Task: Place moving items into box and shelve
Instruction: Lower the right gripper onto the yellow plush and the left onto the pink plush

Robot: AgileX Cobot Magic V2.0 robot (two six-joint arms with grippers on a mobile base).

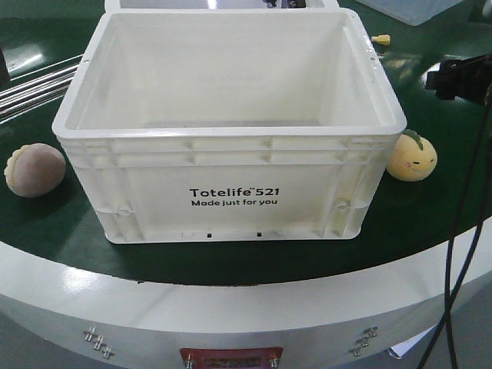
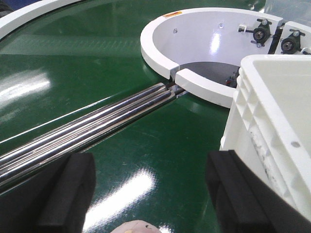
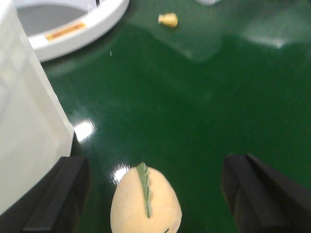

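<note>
front view.
- white totelife 521 crate [image 1: 231,192]: upright in the middle of the green table [image 1: 61,231], open top, nothing inside that i can see.
- pinkish-brown plush with beige scalloped edge [image 1: 34,171]: on the table just beside the crate's left wall.
- yellow-orange plush with face and leaf [image 1: 411,156]: on the table, close against the crate's right front corner.
- small yellow piece [image 1: 380,38]: loose, far side, well apart from both toys.

left wrist view.
- my left gripper [image 2: 150,194]: spread wide, nothing held. a sliver of the pinkish plush shows at the bottom edge between the fingers; contact not shown.
- steel rods [image 2: 97,124]: run across the table ahead, toward the white ring hub [image 2: 204,43].
- crate wall close beside my right-hand finger.

right wrist view (soft focus).
- my right gripper [image 3: 158,194]: spread wide, nothing held. the yellow-orange plush lies between the fingers, leaf up, clear gaps on both sides.
- crate wall just beside the left-hand finger.

risks, as i judge them.
- each inner finger sits near the crate; a drift inward on descent could clip the wall and shove the crate.
- the toys are round and soft; an off-centre or shallow pinch could roll or squeeze one out.
- a low lift could catch a toy on the ribbed rim.
- both arms meeting over the crate together could collide.
</note>
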